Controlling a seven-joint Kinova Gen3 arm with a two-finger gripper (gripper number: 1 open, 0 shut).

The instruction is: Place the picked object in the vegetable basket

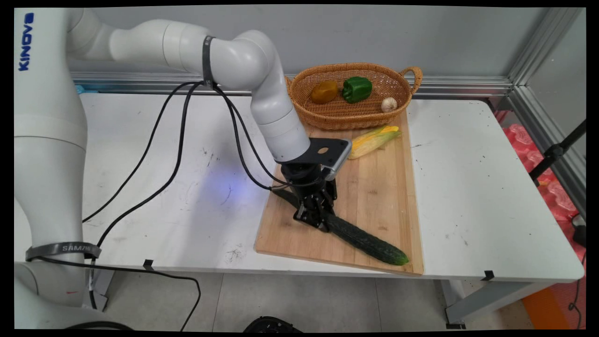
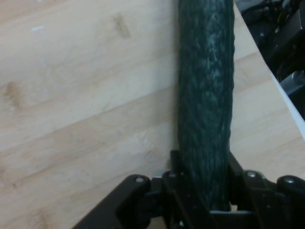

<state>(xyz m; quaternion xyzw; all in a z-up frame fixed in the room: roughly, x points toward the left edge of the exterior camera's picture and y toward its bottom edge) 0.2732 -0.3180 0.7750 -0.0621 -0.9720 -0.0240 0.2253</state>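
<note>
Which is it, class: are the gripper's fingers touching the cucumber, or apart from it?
Touching. The hand view shows the gripper fingers pressed against both sides of the cucumber.

1. A white table (image 1: 468, 187) carries everything.
2. A wooden cutting board (image 1: 374, 196) lies flat on its middle.
3. A wicker basket (image 1: 353, 117) sits at the board's far end.

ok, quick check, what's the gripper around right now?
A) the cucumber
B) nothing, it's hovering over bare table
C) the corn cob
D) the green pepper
A. The gripper is down on the cutting board with a finger on either side of the cucumber, and the hand view shows the dark green skin running up between the fingers. The corn cob lies apart, near the basket.
</note>
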